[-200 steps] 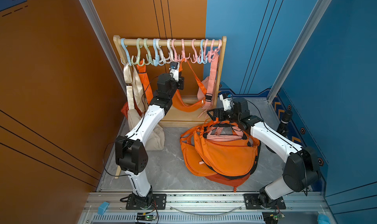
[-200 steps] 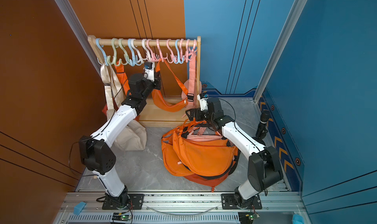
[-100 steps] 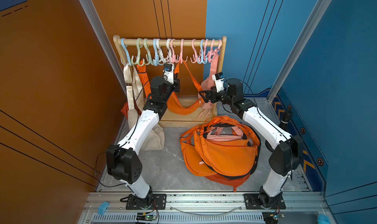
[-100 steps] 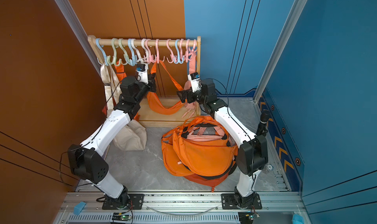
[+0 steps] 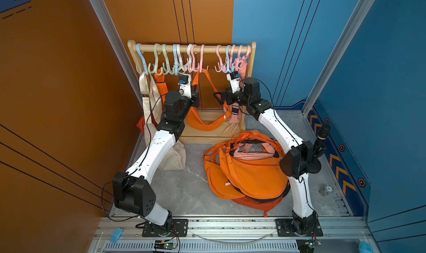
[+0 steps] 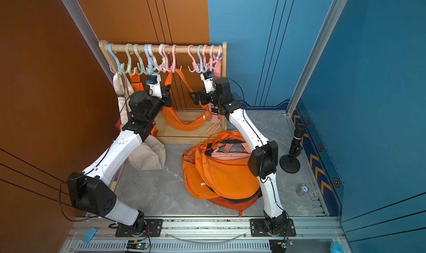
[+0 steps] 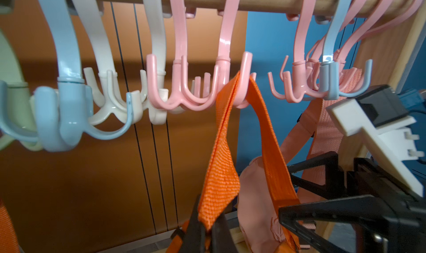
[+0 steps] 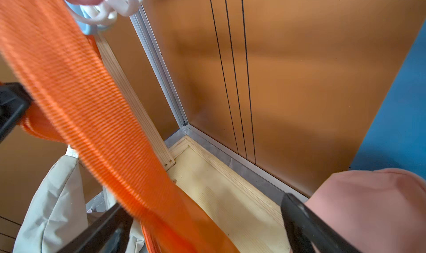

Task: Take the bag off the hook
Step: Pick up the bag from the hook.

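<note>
orange bag (image 5: 207,122): hangs from the rack by its woven orange strap (image 7: 221,148). the strap loops over one prong of a pink hook (image 7: 244,79), and the body sags in a crescent above the rack's wooden base.

left pincer (image 7: 207,222): clamped on one leg of the strap, directly below the hook. the black fingers pinch the webbing flat.

right pincer (image 5: 219,97): jaws wide apart, holding nothing. it is turned sideways toward the strap's other leg. in the right wrist view that leg is blurred and runs across the gap, close to one finger.

left arm: rises from its base at the front edge, elbow low, forearm sloping up to the rack, wrist aimed up at the wooden rail (image 5: 196,48).

right arm: bent at the elbow above the pile of orange bags (image 5: 249,171), forearm leaning in toward the rack.

materials:
- the strap is ribbed webbing and the bag is smooth fabric with a zipper.
- the hooks are glossy plastic in blue, green, white and pink, each with several prongs.
- the rail is a round, pale dowel.

surroundings:
- a pink bag (image 8: 368,205) hangs just beside the right pincer.
- a beige bag (image 5: 173,157) slumps on the grey marbled tabletop (image 5: 184,189) under the left arm.
</note>
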Controlling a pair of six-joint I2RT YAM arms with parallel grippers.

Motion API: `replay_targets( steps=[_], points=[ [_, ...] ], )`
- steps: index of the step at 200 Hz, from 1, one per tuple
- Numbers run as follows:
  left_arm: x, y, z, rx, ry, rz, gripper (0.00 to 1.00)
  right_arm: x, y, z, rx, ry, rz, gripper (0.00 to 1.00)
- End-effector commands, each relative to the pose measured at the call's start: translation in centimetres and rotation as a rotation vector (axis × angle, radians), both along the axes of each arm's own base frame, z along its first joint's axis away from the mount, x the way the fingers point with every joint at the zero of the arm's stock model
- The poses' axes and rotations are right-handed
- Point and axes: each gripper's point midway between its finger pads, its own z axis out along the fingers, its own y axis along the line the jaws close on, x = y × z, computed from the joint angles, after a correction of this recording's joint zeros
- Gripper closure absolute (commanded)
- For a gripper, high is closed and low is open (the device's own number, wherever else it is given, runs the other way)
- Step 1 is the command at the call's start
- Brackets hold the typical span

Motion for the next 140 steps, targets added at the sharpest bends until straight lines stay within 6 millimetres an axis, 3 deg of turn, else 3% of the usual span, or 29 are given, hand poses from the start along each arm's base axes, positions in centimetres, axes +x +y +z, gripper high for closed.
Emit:
replay_targets(
  steps=[1,41,52,67,81,140],
  points=[
    [-1.0,1.0,1.0,-0.039,-0.025,0.011,1.0,0.2,0.1,0.1,-0.004,0.01,-0.01,0.03],
    [-1.2,1.3,-0.2,-0.072,-0.002,0.012,1.0,1.1,0.6,-0.7,0.031,0.034,-0.022,0.32],
    [-1.2,1.3,-0.4,-0.072,0.001,0.013,1.0,1.1,0.9,-0.7,0.041,0.036,-0.019,0.47],
    [-1.2,1.4,-0.5,-0.072,0.003,0.015,1.0,0.9,1.1,-0.5,0.044,0.036,-0.016,0.78],
    [-1.2,1.3,-0.3,-0.074,0.0,0.012,1.0,0.6,1.3,-0.3,0.047,0.035,-0.014,1.0],
    [-1.1,0.8,0.9,-0.075,-0.023,-0.016,1.0,-2.2,2.0,2.5,0.07,-0.023,0.011,1.0]
  ],
)
